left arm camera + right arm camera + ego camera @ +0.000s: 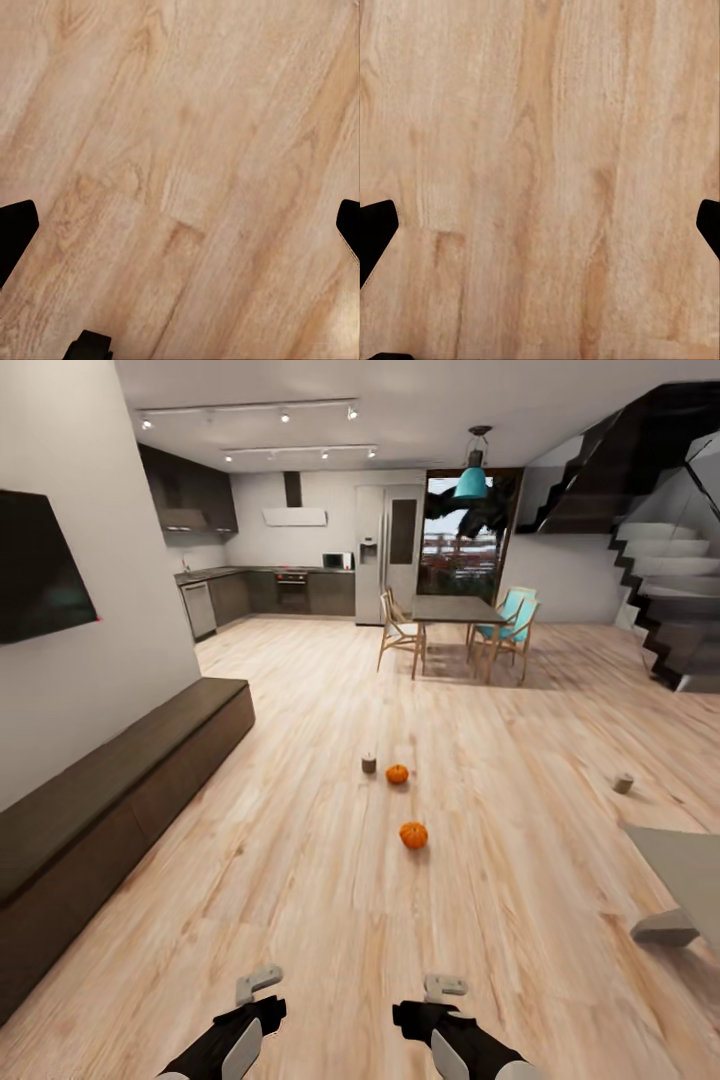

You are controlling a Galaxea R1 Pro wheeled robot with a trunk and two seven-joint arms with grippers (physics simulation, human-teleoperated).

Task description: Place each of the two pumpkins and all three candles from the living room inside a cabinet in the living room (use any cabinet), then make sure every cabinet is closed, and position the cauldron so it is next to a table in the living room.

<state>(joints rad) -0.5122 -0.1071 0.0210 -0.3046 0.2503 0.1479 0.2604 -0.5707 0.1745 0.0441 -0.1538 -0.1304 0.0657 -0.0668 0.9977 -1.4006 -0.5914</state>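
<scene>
Two orange pumpkins lie on the wooden floor ahead of me, one nearer (413,834) and one farther (397,773). A small grey candle (369,763) stands just left of the farther pumpkin, and another candle (623,783) stands alone far to the right. The long dark brown cabinet (120,790) runs along the left wall with its fronts shut. A corner of the grey-topped table (685,865) shows at the right edge. My left gripper (258,985) (180,225) and right gripper (445,988) (540,225) hang open and empty over bare floor, well short of the pumpkins. The cauldron is out of view.
A dining table (455,610) with chairs stands farther back, in front of the kitchen units (270,592). A dark staircase (665,590) rises at the right. A black TV (35,570) hangs on the left wall above the cabinet.
</scene>
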